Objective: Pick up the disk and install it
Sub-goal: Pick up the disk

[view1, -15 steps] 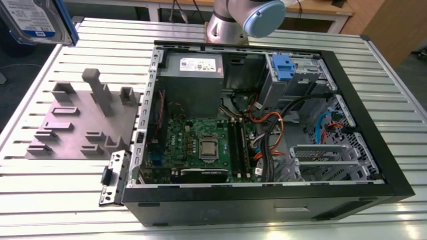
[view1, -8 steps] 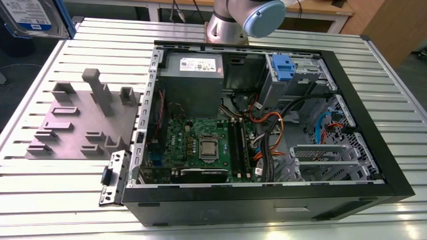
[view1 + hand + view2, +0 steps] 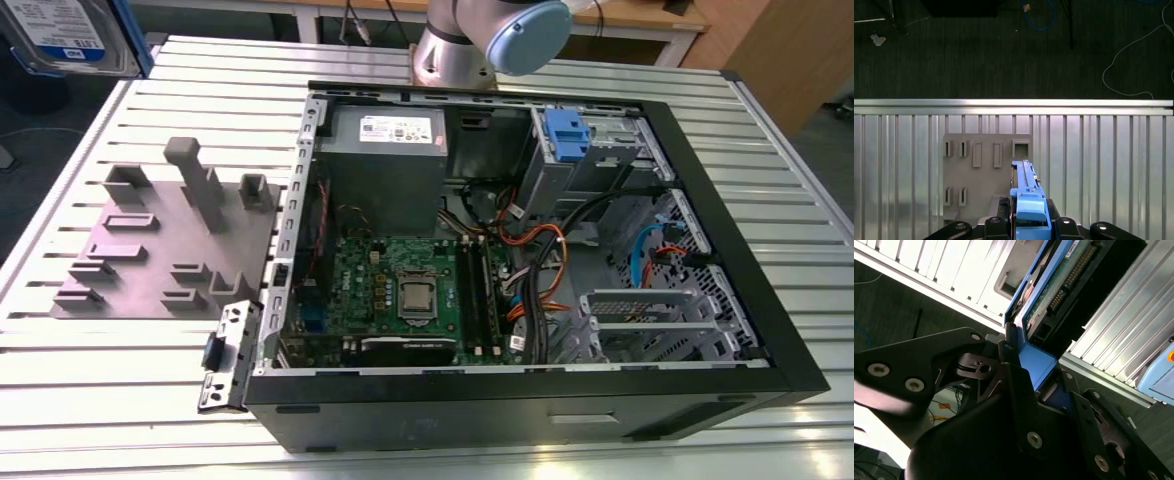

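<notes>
The gripper is clamped on the disk, at its blue frame. Both hang above the grey slotted holder on the bench.

Disk: silver drive, white-and-blue label, blue carrier frame; held edge-on between jaws.

Pincer clamped on disk by blue frame; connector pins showing; slatted table behind.
</notes>
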Controlling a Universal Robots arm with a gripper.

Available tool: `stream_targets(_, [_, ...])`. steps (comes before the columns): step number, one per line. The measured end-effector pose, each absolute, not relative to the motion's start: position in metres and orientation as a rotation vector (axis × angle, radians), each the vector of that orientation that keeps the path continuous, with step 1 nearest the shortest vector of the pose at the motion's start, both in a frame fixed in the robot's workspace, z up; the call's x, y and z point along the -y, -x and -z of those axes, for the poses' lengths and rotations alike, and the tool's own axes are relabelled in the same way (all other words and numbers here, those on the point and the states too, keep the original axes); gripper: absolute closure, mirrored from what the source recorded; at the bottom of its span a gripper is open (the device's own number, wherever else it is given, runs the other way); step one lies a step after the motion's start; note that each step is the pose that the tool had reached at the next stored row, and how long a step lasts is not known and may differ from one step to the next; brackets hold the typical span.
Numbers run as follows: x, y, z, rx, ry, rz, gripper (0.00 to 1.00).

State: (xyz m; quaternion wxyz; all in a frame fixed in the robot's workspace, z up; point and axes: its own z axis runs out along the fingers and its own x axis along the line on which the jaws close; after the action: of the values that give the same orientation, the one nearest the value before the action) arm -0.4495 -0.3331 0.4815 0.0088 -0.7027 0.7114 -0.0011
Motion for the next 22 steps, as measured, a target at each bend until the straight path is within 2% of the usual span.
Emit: stream_targets(22, [0.346,0.439,-0.481,-2.222,2.195,0.004,0.64])
